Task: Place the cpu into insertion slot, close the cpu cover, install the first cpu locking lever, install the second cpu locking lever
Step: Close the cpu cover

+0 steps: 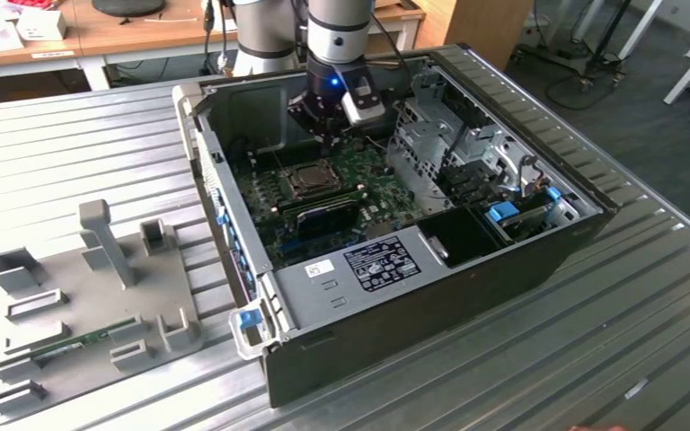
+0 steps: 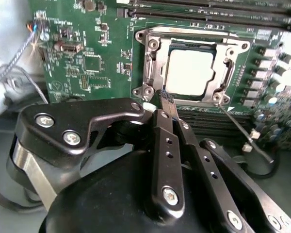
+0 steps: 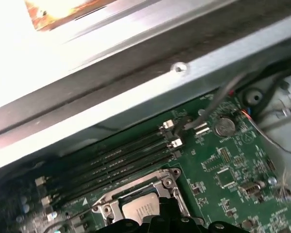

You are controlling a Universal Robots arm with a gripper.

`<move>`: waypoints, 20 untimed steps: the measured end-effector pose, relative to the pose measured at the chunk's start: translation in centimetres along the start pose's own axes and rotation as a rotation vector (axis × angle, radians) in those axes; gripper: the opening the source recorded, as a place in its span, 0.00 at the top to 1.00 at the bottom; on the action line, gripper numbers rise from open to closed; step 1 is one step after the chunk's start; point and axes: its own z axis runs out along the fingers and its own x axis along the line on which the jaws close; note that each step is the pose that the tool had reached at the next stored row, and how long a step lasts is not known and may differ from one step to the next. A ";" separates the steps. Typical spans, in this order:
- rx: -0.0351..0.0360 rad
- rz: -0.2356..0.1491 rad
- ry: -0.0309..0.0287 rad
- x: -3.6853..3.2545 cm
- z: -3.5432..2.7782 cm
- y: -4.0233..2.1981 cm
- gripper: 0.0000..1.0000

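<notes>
Inside the open computer case, the insertion slot point(image 1: 310, 180) sits on the green motherboard point(image 1: 358, 171). In the second wrist view the silvery cpu point(image 2: 189, 73) lies flat in the insertion slot point(image 2: 199, 33), and the cpu cover point(image 2: 151, 68) lies down around it as a metal frame. A thin wire locking lever point(image 2: 242, 132) sticks out free from one socket corner. My gripper point(image 2: 166, 98) is shut with nothing held, its tips right at the socket's edge next to a corner screw. In the exterior view the gripper point(image 1: 326, 136) hangs just behind the socket. The first wrist view shows the cpu point(image 3: 141, 211).
Long black memory slots point(image 3: 116, 160) run beside the socket. The case wall point(image 1: 207, 171) and drive cage point(image 1: 441, 135) hem in the board. Loose cables point(image 2: 9, 73) lie near the gripper body. A grey fixture plate point(image 1: 82, 305) rests on the table at the exterior view's left.
</notes>
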 end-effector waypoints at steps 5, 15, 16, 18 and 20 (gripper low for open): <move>-0.0008 -0.091 0.0070 0.00 0.08 -0.01 0.90; -0.0024 -0.273 0.0210 0.00 0.26 -0.02 0.90; -0.0026 -0.291 0.0225 0.00 0.28 -0.02 0.90; -0.0030 -0.327 0.0252 0.00 0.32 -0.02 0.90; -0.0033 -0.363 0.0280 0.00 0.35 -0.03 0.90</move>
